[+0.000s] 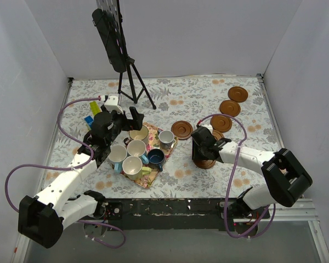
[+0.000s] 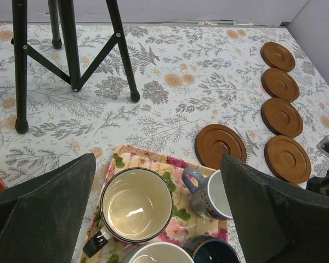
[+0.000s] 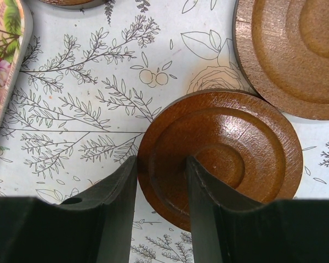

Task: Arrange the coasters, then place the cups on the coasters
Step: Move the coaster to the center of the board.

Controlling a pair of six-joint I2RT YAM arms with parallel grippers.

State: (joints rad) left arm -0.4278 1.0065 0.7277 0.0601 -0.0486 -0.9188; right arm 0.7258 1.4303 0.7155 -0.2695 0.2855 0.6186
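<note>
- Step in hand, as I judge it: laying out the coasters. The cups come after.
- Right end effector (image 3: 160, 164): partly closed and pinching one coaster (image 3: 225, 159) by its rim, with one finger outside the edge and the other inside on the disc face. This coaster is to the right of the floral mat (image 2: 132, 155), a short way off its right edge. I cannot tell whether it is lifted clear of the tabletop (image 1: 175, 104).
- Other five coasters (image 2: 282, 116): one lies just beyond the mat's far right corner. Four form a line running away from the mat toward the far right.
- Left end effector (image 2: 158, 175): spread fully wide and holding nothing. It hovers over the mat's far end, above the cream cup (image 2: 136, 204).
- All six cups (image 1: 137, 148) crowd together on the mat, none on a coaster yet.
- Technique note: the grip is on the edge only, so I expect the disc could pivot. I move slowly and keep it level.
- Placement: I choose a bare patch right of the mat, with the rim touching the neighbouring disc seen in the right wrist view.
- I release only once the disc lies flat, then withdraw upward, away from the mat.
</note>
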